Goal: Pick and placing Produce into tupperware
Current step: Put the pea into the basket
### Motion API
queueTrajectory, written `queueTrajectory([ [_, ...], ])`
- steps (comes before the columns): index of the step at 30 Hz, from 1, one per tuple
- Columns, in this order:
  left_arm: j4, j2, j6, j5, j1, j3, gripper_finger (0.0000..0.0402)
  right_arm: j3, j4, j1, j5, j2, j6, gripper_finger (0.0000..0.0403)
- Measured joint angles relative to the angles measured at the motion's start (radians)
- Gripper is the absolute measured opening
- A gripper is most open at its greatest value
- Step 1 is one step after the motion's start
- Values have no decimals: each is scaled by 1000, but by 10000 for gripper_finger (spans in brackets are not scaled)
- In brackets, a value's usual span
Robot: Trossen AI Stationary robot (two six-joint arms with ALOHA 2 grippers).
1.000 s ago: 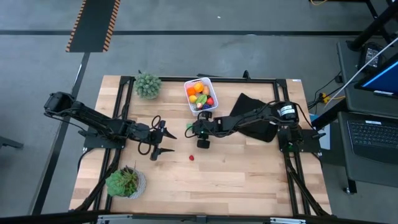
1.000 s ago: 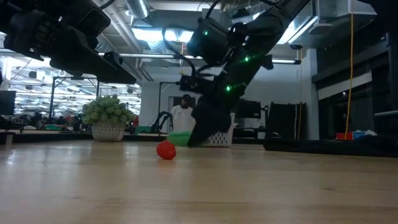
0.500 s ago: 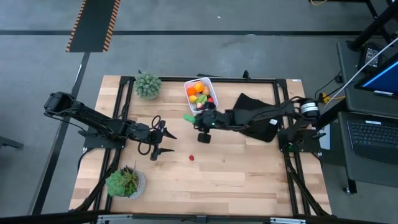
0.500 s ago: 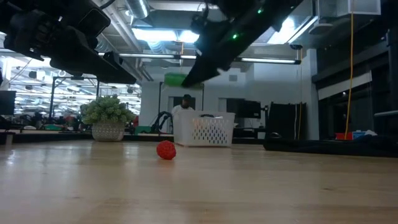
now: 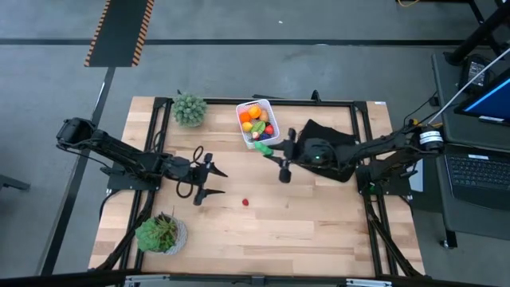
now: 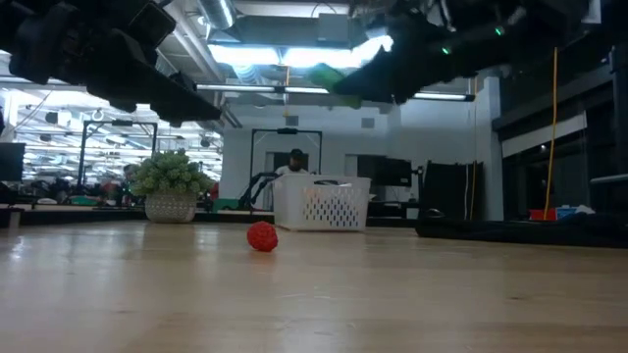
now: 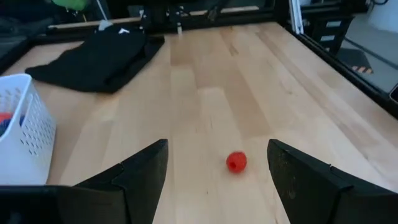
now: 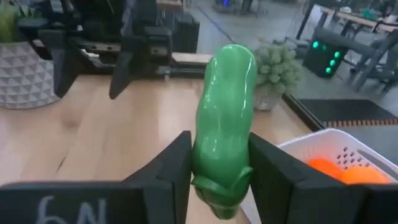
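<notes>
1. The right gripper (image 8: pixel 219 180) has its jaws clenched on a green pea pod (image 8: pixel 224 124), held upright between the two pads with most of its length above them. In the high view the green pea pod (image 5: pixel 264 150) hangs just beside the near corner of the tupperware (image 5: pixel 273 112), not yet clearly over its opening. Letting go here risks the pod striking the rim and bouncing onto the counter (image 5: pixel 319 215).

2. The grip sits low on a smooth, rounded, tapering piece. I judge it could pivot or squirt out during the carry, since little surface is pinched.

3. The tupperware already holds a heap of produce (image 5: pixel 256 119), orange, yellow, red and green. A long pod dropped on the heap may lie across it and roll over the wall; it needs lowering into the tub before release.

4. The tub is light plastic. If the right arm comes in too low, it could nudge or tip it and spill what is inside.

5. A small red fruit (image 5: pixel 245 202) lies alone on the open counter, well apart from the tub and near the left gripper (image 5: pixel 209 182), whose jaws stand released and empty. In the left wrist view the red fruit (image 7: pixel 236 162) sits ahead of the jaws. It is round and would roll if bumped.

6. The black cloth (image 5: pixel 323 135) lies under the right arm and could snag.
</notes>
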Motion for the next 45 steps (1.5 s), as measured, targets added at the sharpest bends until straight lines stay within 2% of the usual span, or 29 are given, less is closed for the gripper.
queueTrajectory([
  [6, 33, 0, 1, 0, 0, 0, 267, -151, 235, -42, -84, -12, 26, 130],
  [12, 34, 0, 1, 0, 2, 0, 267, -165, 251, -83, 6, -9, 38, 132],
  [21, 33, 0, 1, 0, 3, 0, 267, -160, 235, -169, 2, -9, 56, 132],
  [24, 33, 0, 1, 0, 4, 0, 267, -121, 156, -190, -1, -9, 56, 133],
  [29, 33, 0, 1, -2, 4, 0, 267, 3, -79, -226, 2, -9, 60, 133],
  [36, 32, 0, 1, -3, 4, 0, 267, 204, -392, -281, 4, 6, 158, 133],
  [45, 31, 0, 1, -3, 4, 0, 267, 529, -812, -306, -18, 201, 221, 133],
])
